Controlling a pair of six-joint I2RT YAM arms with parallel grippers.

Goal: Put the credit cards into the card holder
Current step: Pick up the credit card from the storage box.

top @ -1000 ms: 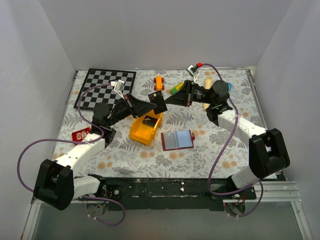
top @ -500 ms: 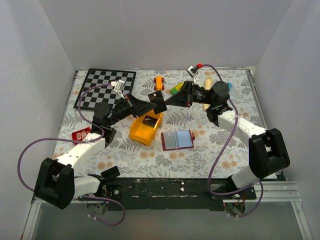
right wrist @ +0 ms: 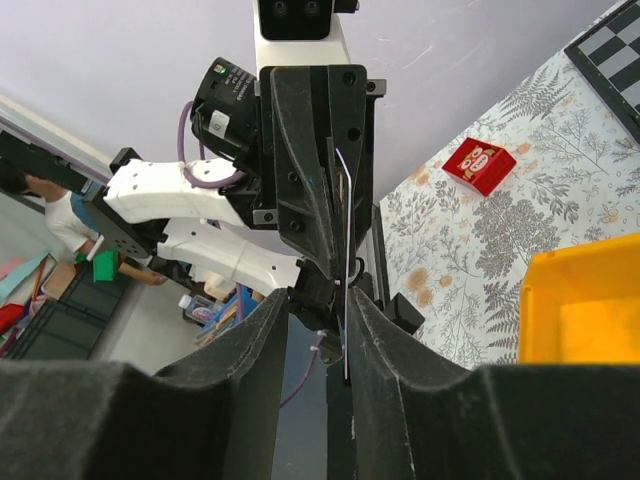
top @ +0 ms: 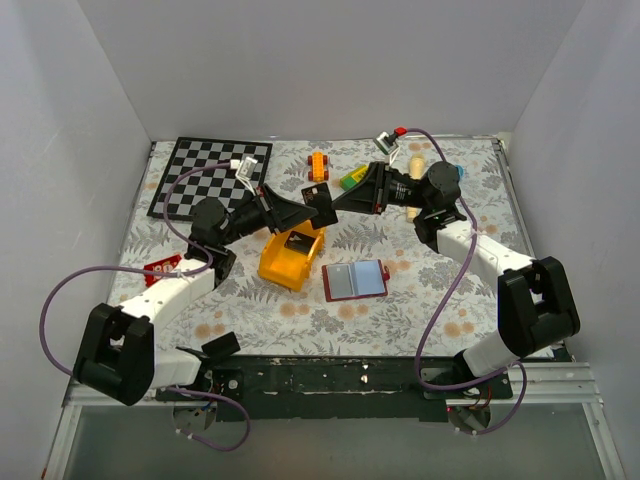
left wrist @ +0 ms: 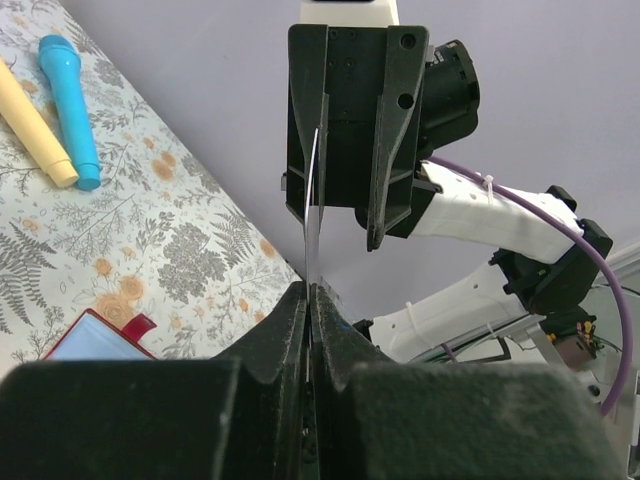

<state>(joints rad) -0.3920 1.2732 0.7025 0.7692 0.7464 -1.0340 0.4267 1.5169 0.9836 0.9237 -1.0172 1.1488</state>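
My left gripper is shut on a black credit card and holds it in the air above the yellow bin. In the left wrist view the card stands edge-on out of my shut left gripper. My right gripper faces it, open, with its jaws on either side of the card's far end. In the right wrist view the card lies close to one finger of my right gripper. The maroon card holder lies open on the table, pale blue pockets up. A second black card lies in the bin.
The yellow bin sits just left of the card holder. A chessboard lies at the back left, an orange toy car at the back middle, a red packet at the left. Yellow and blue markers lie at the back right.
My left arm has barely moved, and the right gripper has opened, with the card between its jaws. The right arm has barely moved.
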